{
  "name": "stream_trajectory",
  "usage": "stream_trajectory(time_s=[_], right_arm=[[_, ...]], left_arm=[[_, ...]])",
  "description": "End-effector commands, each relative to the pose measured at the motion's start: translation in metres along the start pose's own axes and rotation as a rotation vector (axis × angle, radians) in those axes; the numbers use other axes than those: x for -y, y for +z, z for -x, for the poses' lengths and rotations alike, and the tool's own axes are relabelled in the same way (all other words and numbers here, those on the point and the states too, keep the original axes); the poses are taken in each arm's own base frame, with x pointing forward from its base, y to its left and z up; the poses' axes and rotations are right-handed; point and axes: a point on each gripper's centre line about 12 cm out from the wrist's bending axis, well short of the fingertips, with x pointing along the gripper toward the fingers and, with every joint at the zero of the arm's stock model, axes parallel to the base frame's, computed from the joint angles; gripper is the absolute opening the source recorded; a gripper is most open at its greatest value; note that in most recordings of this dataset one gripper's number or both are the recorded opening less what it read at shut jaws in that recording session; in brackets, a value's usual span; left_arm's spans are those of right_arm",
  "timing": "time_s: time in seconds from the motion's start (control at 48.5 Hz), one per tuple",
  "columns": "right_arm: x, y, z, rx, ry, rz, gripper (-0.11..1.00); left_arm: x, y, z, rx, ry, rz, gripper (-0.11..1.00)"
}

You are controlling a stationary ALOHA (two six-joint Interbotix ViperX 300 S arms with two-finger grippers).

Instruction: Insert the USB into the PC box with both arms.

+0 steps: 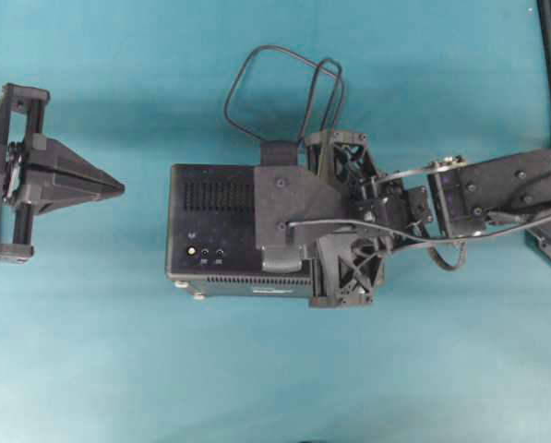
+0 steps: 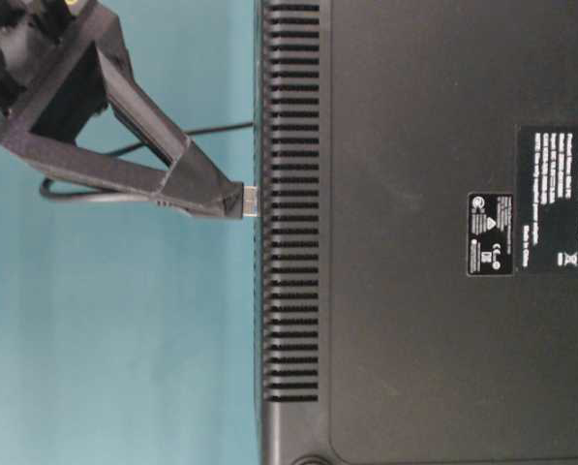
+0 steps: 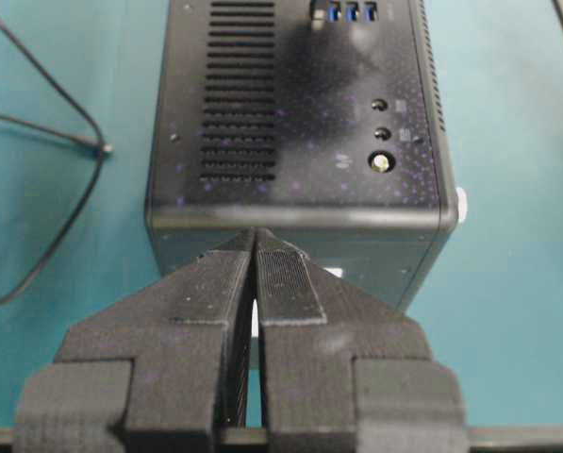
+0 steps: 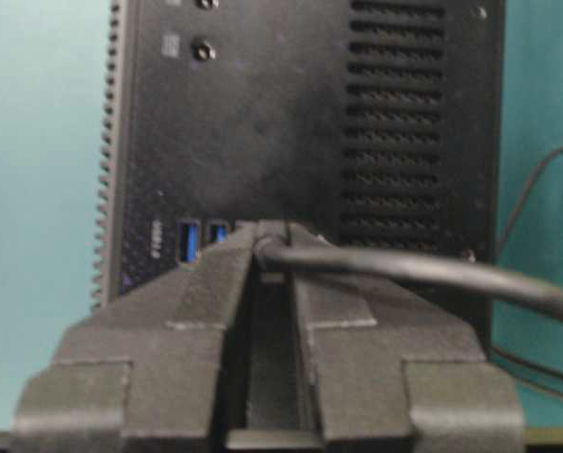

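The PC box (image 1: 224, 231) is lying on the teal tabletop (image 1: 118, 369) near the middle of the overhead view, its port face turned upward, with a vent grille (image 1: 218, 194) and round sockets (image 1: 205, 251) showing on its left part. The right gripper (image 1: 289, 226) is hovering over the right part of that face, covering it from above. Its jaws are pressed nearly together and are pinching the USB (image 4: 422, 269) at the plug end, the cable running out to the right in the right wrist view. From table level, the silvery plug tip (image 2: 251, 201) is sticking out of the pointed jaws and sitting right at the box's vented edge; whether it has entered a socket cannot be told. The blue ports (image 4: 189, 239) are lying just left of the jaw tips in the right wrist view, partly hidden by the gripper.

The rest of the cable is looping across the tabletop beyond the box's far side (image 1: 284, 92).

The left gripper (image 1: 118, 187) is waiting well apart to the left, its jaws closed to a point and holding nothing, aimed at the box's left end.
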Motion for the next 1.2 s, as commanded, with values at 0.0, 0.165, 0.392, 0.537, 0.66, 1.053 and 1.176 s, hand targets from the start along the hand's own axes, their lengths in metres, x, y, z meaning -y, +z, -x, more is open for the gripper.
stream_trajectory(time_s=[0.0, 0.165, 0.392, 0.537, 0.66, 1.053, 1.176], right_arm=[[-0.003, 0.000, 0.004, 0.006, 0.006, -0.005, 0.10], [-0.001, 0.000, 0.009, 0.026, 0.008, -0.011, 0.10], [-0.001, 0.001, 0.011, 0.030, 0.009, -0.012, 0.13], [-0.001, 0.002, 0.012, 0.036, 0.010, -0.011, 0.23], [-0.001, 0.001, 0.012, 0.032, 0.009, -0.011, 0.39], [0.007, 0.003, 0.029, 0.079, -0.007, -0.011, 0.63], [0.012, 0.007, 0.040, 0.135, -0.007, -0.019, 0.63]], left_arm=[[-0.001, 0.007, 0.001, 0.025, 0.004, -0.002, 0.00], [-0.001, 0.008, 0.002, 0.028, 0.004, -0.002, 0.00], [-0.001, 0.010, 0.003, 0.034, 0.003, 0.000, 0.00], [-0.001, 0.009, 0.003, 0.032, 0.003, 0.000, 0.00], [-0.001, 0.009, 0.003, 0.031, 0.003, 0.000, 0.00], [-0.001, 0.008, 0.002, 0.029, 0.004, -0.002, 0.00], [-0.001, 0.008, 0.002, 0.029, 0.004, -0.002, 0.00]])
